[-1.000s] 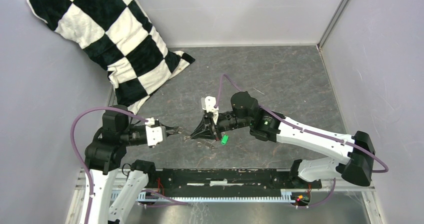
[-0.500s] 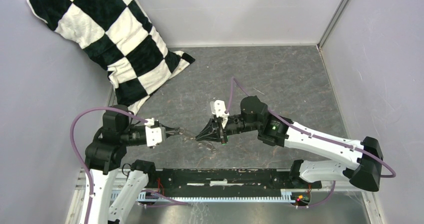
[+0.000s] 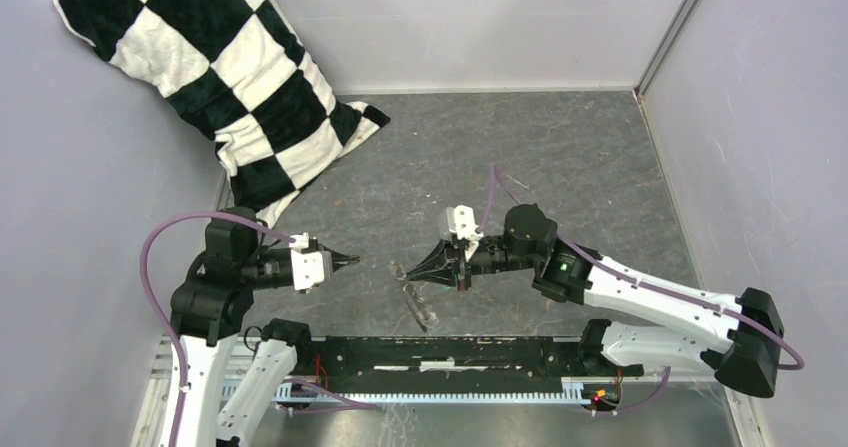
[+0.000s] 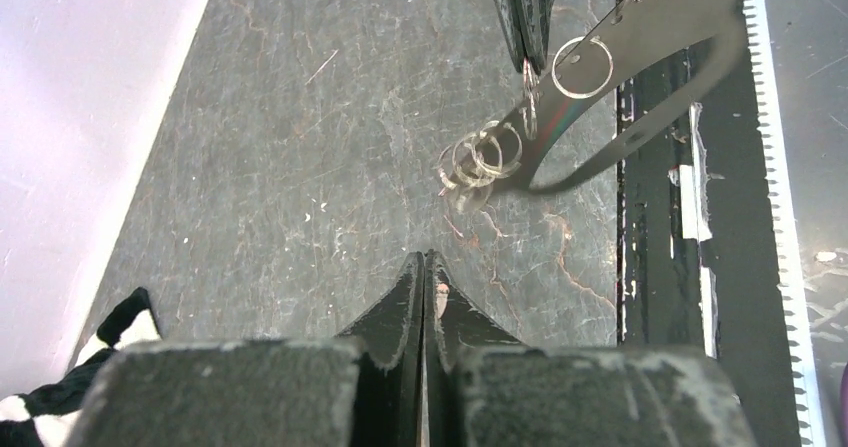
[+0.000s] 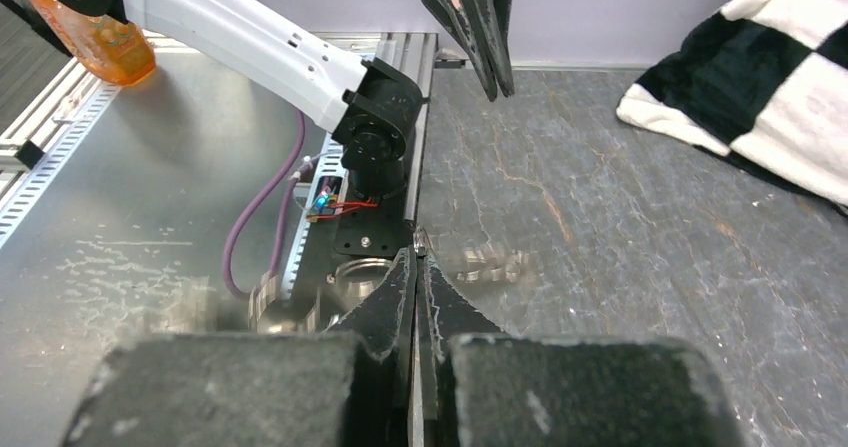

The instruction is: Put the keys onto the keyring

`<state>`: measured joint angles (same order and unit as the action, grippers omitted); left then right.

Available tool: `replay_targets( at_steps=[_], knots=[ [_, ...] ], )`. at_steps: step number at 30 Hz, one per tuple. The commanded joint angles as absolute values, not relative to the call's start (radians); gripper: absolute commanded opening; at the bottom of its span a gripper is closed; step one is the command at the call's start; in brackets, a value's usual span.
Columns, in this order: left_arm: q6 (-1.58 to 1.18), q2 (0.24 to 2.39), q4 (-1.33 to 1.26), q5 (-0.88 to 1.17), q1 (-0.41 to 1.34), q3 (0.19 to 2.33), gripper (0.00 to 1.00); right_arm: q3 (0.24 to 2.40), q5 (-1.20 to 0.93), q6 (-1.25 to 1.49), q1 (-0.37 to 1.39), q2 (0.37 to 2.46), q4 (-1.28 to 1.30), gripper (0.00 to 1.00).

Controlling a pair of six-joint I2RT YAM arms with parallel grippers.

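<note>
Centre of the grey marbled stone-look table [image 3: 560, 157], just in from its 6 o'clock edge: the right fingers [image 3: 425, 265] are clenched tight, tips pointing toward 9 o'clock. They are pinching a small split ring on the large thin silvery-grey metal keyring [image 3: 422, 305]. The loop hangs off those tips and trails away toward 5 o'clock, blurred in the overhead view. From the left wrist you get the clean look. The keyring's flat band [image 4: 650, 17] runs up toward 1 o'clock, and a cluster of small silvery split rings [image 4: 480, 157] is bunched at its low end. One more ring sits further up the band, and the dark right fingers [image 4: 520, 7] bite down on a small split ring between them. In the right wrist view the loop is only a smear on either side of the closed tips [image 5: 395, 287]. Over at 9 o'clock of the keyring, clear of it across a strip of bare table, the left fingers [image 3: 342, 260] are pressed together on nothing. They aim toward 3 o'clock, nose to nose with the right pair. Up at 10 o'clock a black-and-white chequered plush pillow [image 3: 230, 77] slumps into the corner against the wall. A black metal rail [image 3: 450, 352] runs along the near edge at 6 o'clock.
</note>
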<state>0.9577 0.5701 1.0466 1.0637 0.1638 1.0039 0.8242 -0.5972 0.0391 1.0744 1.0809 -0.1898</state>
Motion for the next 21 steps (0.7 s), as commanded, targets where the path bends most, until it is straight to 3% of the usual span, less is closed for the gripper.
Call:
replay_targets(
  at_steps=[1, 9, 13, 17, 21],
  knots=[
    [0.976, 0.574, 1.033, 1.040, 0.160, 1.033, 0.02, 0.760, -0.579, 0.080, 1.057, 0.997, -0.344, 0.01],
    [0.977, 0.577, 1.034, 1.046, 0.160, 1.032, 0.04, 0.746, -0.594, 0.083, 1.051, 0.984, -0.394, 0.01],
    [0.965, 0.579, 1.034, 1.078, 0.160, 1.036, 0.33, 0.758, -0.603, 0.070, 1.049, 0.993, -0.394, 0.01],
    [0.929, 0.591, 1.030, 1.129, 0.160, 1.048, 0.42, 0.761, -0.621, 0.068, 1.049, 1.005, -0.418, 0.01],
    [0.871, 0.597, 0.993, 1.158, 0.160, 1.034, 0.45, 0.773, -0.639, 0.073, 1.047, 1.027, -0.439, 0.01]
  ],
)
